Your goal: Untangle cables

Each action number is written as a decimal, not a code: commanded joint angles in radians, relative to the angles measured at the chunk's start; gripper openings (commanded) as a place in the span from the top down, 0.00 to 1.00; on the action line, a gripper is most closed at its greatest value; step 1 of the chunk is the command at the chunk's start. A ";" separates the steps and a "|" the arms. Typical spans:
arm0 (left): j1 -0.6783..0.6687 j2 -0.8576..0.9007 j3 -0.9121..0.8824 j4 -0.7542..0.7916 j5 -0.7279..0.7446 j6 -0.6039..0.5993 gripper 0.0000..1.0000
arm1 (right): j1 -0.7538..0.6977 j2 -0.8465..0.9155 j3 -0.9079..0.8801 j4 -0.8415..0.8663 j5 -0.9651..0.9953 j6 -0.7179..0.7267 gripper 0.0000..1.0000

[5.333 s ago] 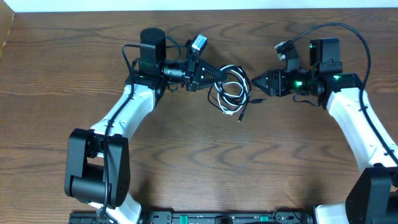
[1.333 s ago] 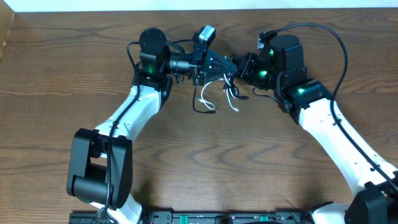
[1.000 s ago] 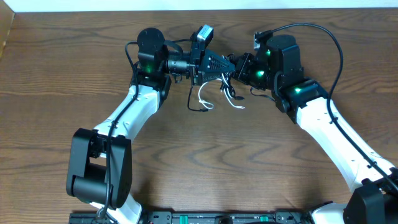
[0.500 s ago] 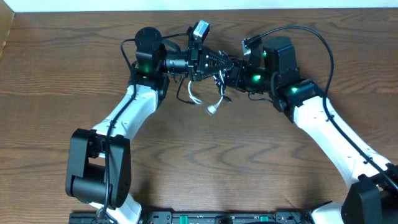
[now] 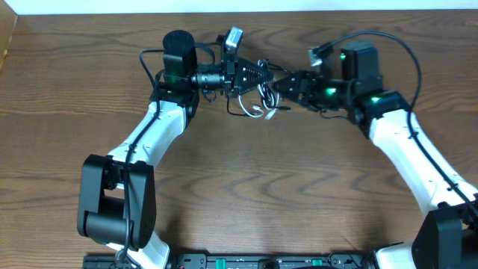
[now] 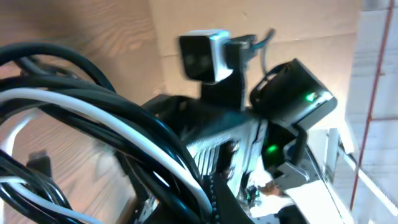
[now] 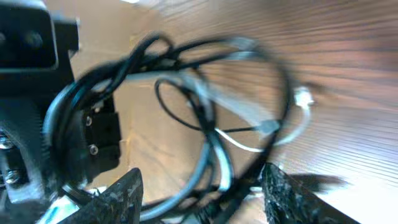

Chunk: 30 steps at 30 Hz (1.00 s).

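Overhead view, read from the left edge of the tabletop (image 5: 239, 187): the left arm (image 5: 160, 123) reaches along the far edge toward its middle. The left end effector (image 5: 258, 75) is fully closed, and the cables (image 5: 258, 101) hang from its tip as one bunched knot. The grip itself is hidden under the strands, but the bundle is plainly carried there. The left wrist view is filled by the white cable (image 6: 93, 106) and the black cable (image 6: 62, 59), crossing close to the lens and lying over one another. The two are not yet parted. In the overhead view the white cable (image 5: 258, 112) loops just below the knot and the black cable (image 5: 237, 113) trails slightly to its left. Whether the lowest loops touch the tabletop cannot be told. Immediately to the right, the right end effector (image 5: 287, 84) faces the bundle from the right arm (image 5: 418, 164). The right wrist view shows this end effector (image 7: 202, 174) with its fingers (image 7: 292, 193) spread well apart. Strands pass between them, but nothing is clamped. Assessment: the task is in its separating step, with one side anchored and the other between grips. The next move calls for the right end effector to back away empty. It should stay open and draw back toward the right edge while the left lets go of the bundle.
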 commanded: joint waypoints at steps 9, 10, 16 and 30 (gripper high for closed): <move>-0.083 -0.014 0.019 -0.757 -0.649 0.437 0.92 | -0.080 0.002 -0.002 -0.241 0.219 -0.286 0.43; -0.113 -0.014 0.019 -0.804 -0.749 0.468 0.92 | -0.083 0.002 -0.002 -0.261 0.245 -0.297 0.43; -0.296 -0.014 0.019 -0.882 -1.146 0.634 0.36 | -0.105 0.002 -0.002 -0.317 0.299 -0.310 0.43; -0.293 -0.186 0.122 -1.152 -1.176 0.795 0.06 | -0.101 0.002 -0.002 -0.322 0.308 -0.315 0.39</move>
